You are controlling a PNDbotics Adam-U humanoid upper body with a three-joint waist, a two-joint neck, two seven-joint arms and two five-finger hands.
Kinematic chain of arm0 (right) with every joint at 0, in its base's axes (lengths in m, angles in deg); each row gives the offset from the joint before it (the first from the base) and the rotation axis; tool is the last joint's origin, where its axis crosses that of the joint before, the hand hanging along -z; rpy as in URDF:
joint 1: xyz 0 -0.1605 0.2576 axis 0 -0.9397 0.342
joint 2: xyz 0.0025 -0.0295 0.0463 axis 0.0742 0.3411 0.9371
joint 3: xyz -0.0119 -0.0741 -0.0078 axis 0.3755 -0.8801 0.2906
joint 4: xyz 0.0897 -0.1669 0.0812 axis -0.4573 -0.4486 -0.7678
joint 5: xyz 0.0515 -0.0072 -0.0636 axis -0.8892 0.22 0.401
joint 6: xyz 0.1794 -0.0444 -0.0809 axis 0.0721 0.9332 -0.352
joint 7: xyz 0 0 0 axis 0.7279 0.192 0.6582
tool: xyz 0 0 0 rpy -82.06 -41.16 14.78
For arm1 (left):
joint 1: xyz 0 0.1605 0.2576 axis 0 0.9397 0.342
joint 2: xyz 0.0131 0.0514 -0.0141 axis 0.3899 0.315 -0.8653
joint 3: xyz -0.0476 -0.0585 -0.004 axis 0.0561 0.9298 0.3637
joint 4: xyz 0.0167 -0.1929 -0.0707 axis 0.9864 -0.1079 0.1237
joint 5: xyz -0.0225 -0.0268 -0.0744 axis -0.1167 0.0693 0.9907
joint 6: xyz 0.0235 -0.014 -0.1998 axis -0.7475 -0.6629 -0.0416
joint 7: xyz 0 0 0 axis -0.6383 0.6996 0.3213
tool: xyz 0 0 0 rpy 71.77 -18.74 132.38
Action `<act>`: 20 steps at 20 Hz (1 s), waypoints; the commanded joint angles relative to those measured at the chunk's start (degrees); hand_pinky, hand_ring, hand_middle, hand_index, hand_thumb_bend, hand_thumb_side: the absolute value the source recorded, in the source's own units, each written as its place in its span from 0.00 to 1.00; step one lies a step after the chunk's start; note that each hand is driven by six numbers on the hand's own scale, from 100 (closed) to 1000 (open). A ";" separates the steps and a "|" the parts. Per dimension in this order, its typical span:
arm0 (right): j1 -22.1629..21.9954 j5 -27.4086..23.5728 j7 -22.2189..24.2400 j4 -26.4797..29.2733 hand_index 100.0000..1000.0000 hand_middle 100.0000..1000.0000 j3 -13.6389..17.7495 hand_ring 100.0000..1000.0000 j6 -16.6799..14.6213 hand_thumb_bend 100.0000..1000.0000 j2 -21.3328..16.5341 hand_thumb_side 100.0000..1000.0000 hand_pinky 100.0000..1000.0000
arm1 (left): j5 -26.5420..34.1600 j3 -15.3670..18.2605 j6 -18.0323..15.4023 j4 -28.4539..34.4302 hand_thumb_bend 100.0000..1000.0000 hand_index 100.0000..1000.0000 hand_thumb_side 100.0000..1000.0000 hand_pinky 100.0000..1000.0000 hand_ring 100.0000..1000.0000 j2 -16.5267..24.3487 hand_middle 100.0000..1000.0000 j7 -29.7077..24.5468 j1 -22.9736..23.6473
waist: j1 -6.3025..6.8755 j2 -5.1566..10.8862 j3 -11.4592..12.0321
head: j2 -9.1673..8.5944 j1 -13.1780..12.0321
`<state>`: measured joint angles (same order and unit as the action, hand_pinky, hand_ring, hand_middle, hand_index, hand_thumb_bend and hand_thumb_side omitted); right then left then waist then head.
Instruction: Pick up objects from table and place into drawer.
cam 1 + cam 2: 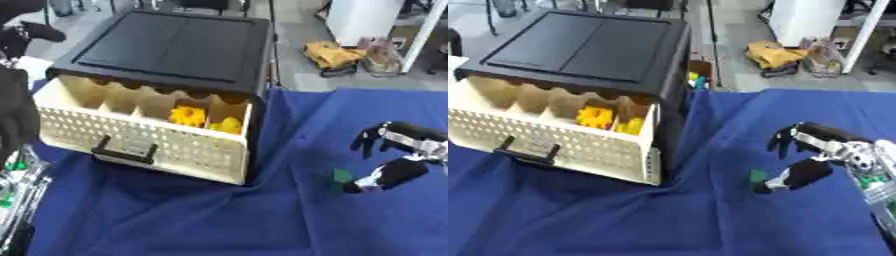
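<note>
A small green object [340,176] lies on the blue cloth [219,220], to the right of the drawer unit and clear of its front corner. The right hand [395,155] sits just right of the object, low over the cloth: its thumb [385,178] reaches down and leftward until the tip is touching or nearly touching the green object, while the fingers [367,139] curl downward above and apart from it, closing on nothing. The wrist and forearm run off toward the right edge.

The cream drawer [144,132], with perforated front and black handle [124,151], stands pulled out of the black cabinet [166,47]. Dividers split it into compartments; yellow objects [206,120] lie in the two rightmost ones, nearest the green object. Nothing lies on the cloth between the object and the drawer.

Left of the drawer, a black shape that may be the left arm fills the left edge of the left eye view; the state of that hand cannot be told.
</note>
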<state>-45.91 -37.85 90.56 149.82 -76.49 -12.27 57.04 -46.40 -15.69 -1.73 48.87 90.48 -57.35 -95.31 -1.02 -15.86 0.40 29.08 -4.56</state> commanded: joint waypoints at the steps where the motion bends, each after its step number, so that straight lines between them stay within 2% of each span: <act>1: 0.42 1.37 -1.48 1.53 0.70 0.48 0.49 0.84 0.19 0.77 -0.67 0.41 0.72 | -0.10 0.15 0.25 0.45 0.38 0.79 0.92 0.50 0.68 0.40 0.66 -0.08 -0.44 | 0.04 0.96 -0.10 | -0.74 0.08; 7: -0.22 3.43 -2.67 1.35 0.68 0.46 -0.56 0.83 -0.47 0.74 -0.51 0.34 0.71 | -0.07 0.06 0.46 0.45 0.38 0.78 0.92 0.50 0.68 0.11 0.66 -0.30 -0.34 | 0.03 0.87 -0.06 | -0.92 0.22; 14: -0.61 2.67 -2.13 1.10 0.69 0.46 -1.24 0.83 -1.37 0.68 0.14 0.25 0.70 | 0.01 0.01 0.60 0.45 0.38 0.78 0.92 0.49 0.68 -0.07 0.66 -0.38 -0.31 | 0.16 0.88 0.07 | -1.03 0.40; 20: -0.82 1.09 -2.69 1.50 0.68 0.46 -0.92 0.83 -0.96 0.66 0.73 0.24 0.70 | 0.02 -0.09 0.86 0.45 0.38 0.78 0.92 0.49 0.68 -0.29 0.66 -0.56 -0.32 | 0.10 0.85 0.14 | -1.12 0.47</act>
<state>-47.46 -36.14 88.25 150.15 -78.07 -13.25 58.51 -46.40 -15.76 -1.12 48.87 89.65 -57.91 -95.23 -0.99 -15.90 0.48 28.58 -4.28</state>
